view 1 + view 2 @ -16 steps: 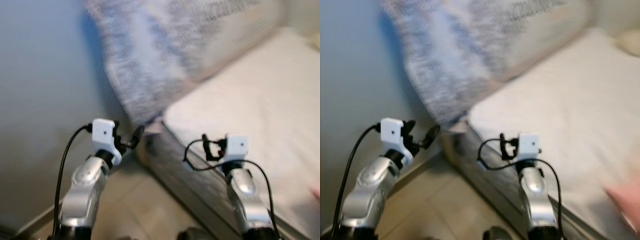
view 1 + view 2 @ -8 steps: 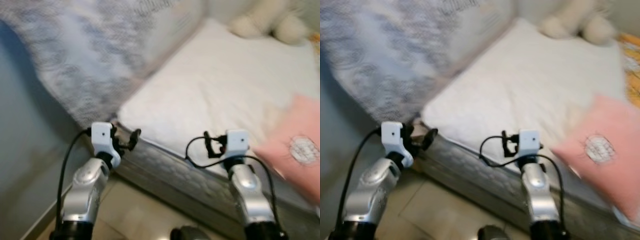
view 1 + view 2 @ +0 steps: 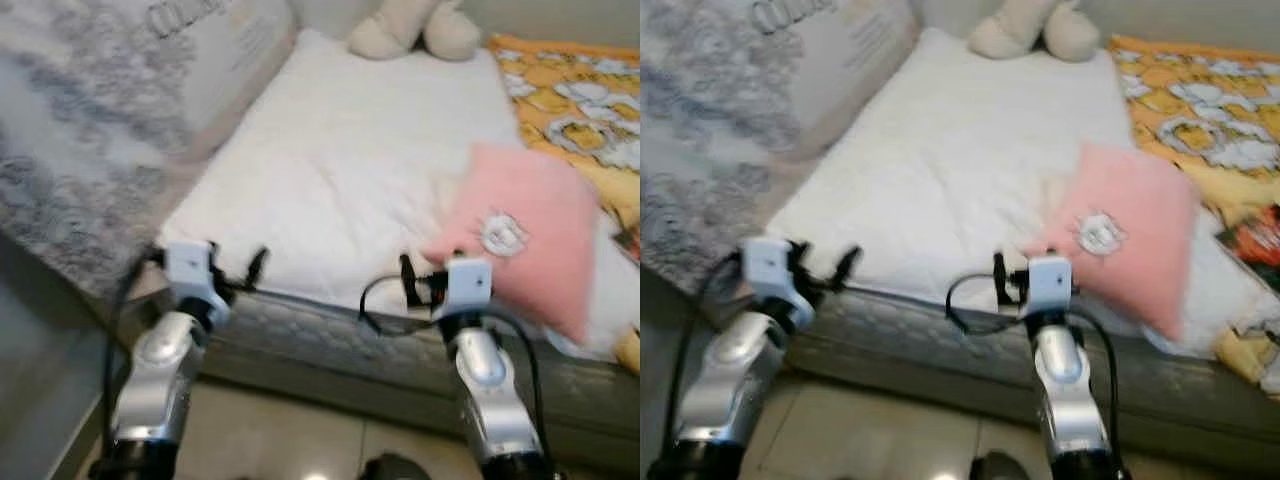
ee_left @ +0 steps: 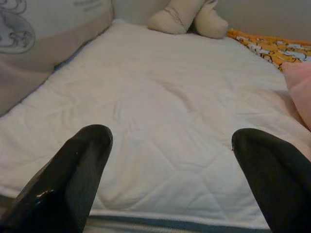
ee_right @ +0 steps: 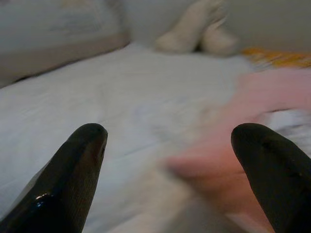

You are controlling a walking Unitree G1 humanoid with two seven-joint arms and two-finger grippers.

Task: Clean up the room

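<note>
A white quilted mattress (image 3: 340, 170) lies before me with a pink cushion (image 3: 520, 235) on its right near edge. A cream plush toy (image 3: 415, 30) sits at the far end. An orange patterned blanket (image 3: 570, 100) covers the right side. My left gripper (image 4: 170, 179) is open, held over the mattress's near left edge with nothing between its fingers. My right gripper (image 5: 170, 184) is open too, near the mattress's front edge, just left of the pink cushion (image 5: 257, 121).
A large grey and white pillow (image 3: 90, 130) leans along the left side of the bed. The bed's grey side panel (image 3: 320, 345) runs across in front of me, with tiled floor (image 3: 270, 440) below. A colourful item (image 3: 1255, 245) lies at the far right.
The camera has swung right: the grey wall has shrunk to the lower left corner and the pink cushion, plush toy and orange blanket have come in. Both arms keep the same pose.
</note>
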